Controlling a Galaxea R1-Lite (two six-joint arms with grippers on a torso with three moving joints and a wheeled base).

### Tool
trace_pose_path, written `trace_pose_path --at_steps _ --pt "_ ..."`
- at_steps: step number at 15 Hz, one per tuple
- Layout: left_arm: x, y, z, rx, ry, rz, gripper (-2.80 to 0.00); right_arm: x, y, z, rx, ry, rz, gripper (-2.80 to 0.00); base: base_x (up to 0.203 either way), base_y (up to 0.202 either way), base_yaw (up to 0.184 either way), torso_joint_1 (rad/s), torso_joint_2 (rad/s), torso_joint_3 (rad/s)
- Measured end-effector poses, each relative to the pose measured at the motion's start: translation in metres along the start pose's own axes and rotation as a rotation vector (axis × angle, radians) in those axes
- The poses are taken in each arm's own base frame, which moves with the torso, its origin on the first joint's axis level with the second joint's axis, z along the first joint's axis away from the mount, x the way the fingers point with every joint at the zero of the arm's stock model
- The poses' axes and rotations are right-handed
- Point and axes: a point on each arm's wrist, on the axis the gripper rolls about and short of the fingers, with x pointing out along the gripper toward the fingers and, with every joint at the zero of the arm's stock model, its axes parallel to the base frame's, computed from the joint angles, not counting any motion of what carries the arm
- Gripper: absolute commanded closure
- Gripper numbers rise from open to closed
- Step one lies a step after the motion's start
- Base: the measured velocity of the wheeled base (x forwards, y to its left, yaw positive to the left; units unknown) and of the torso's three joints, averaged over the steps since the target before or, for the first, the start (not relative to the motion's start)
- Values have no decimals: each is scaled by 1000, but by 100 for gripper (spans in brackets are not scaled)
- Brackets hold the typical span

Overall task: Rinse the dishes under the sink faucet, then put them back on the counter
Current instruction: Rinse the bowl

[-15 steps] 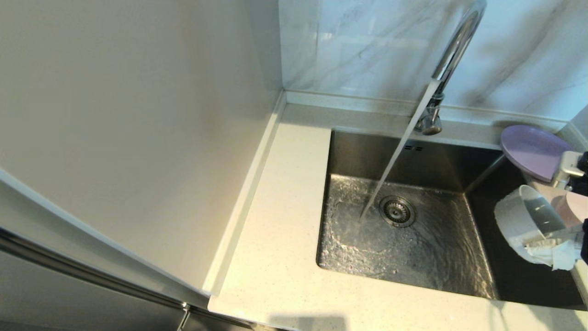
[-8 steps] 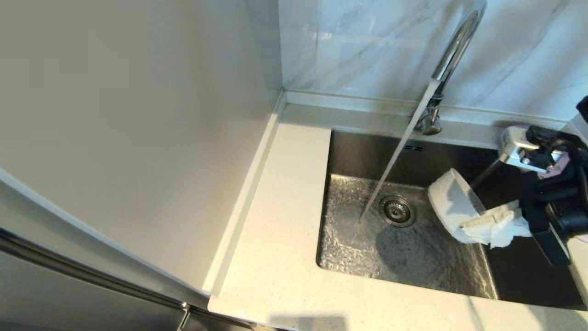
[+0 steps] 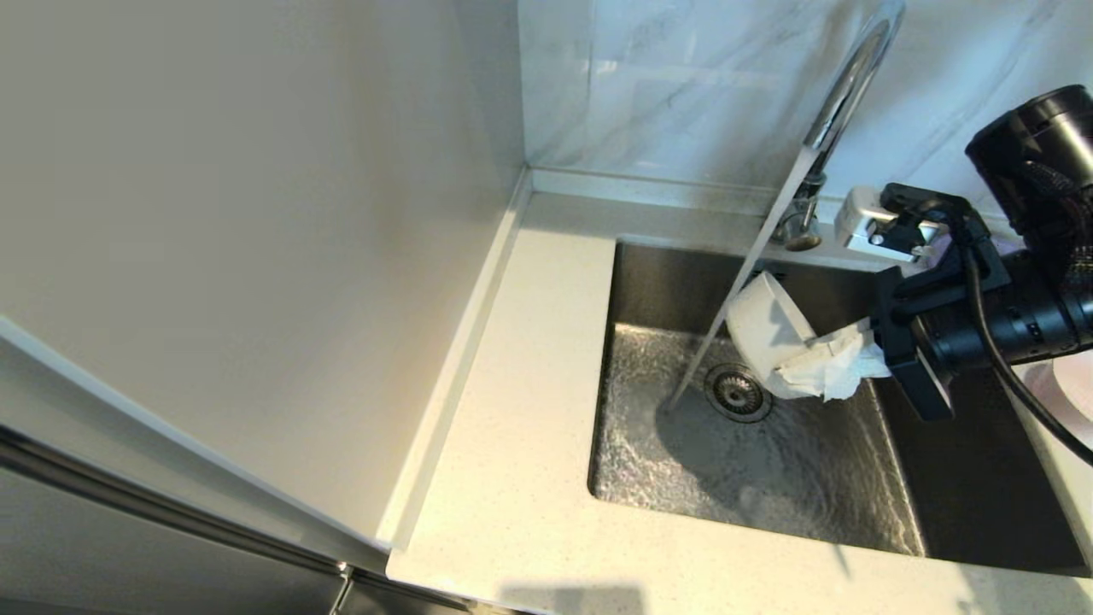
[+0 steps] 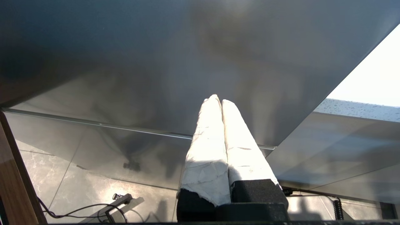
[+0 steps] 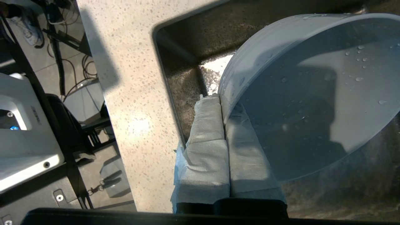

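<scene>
My right gripper (image 3: 798,363), its fingers wrapped in white paper, is shut on the rim of the pale bowl (image 3: 764,325). It holds the bowl tilted on its side over the steel basin, and the bowl's left side touches the running stream (image 3: 734,290) from the chrome sink faucet (image 3: 845,85). In the right wrist view the bowl (image 5: 312,93) carries water drops, and its rim is pinched between the fingers of the right gripper (image 5: 222,104). A small pink saucer (image 3: 1074,384) lies on the counter at the far right. The right arm hides the lavender plate. The left gripper (image 4: 217,100) is shut and empty, low beside the cabinet front.
The cream speckled counter (image 3: 529,427) runs along the left and front of the wet basin (image 3: 768,487), whose drain (image 3: 736,391) lies under the bowl. Walls close the back and left. My right arm and wrist camera (image 3: 888,224) hang over the basin's right side.
My right arm has carried the bowl left from the basin's right edge to the water stream. The arm now covers the lavender plate.
</scene>
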Motion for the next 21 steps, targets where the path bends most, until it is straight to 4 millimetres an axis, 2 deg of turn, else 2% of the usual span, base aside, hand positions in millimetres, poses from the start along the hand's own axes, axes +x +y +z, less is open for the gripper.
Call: trace_pose_path --at_steps 6,11,15,17,21 --pt "0 0 0 0 0 -1 0 5 -14 24 30 -56 -72 0 0 0 0 0 0 0" --pt "0 0 0 0 0 0 0 16 -24 25 47 -37 -124 0 0 0 0 0 0 0" --pt "0 0 0 0 0 0 0 29 -39 31 86 -56 -262 0 0 0 0 0 0 0" --pt "0 0 0 0 0 0 0 33 -42 31 117 -49 -278 0 0 0 0 0 0 0" --pt "0 0 0 0 0 0 0 27 -46 26 141 -39 -309 0 0 0 0 0 0 0"
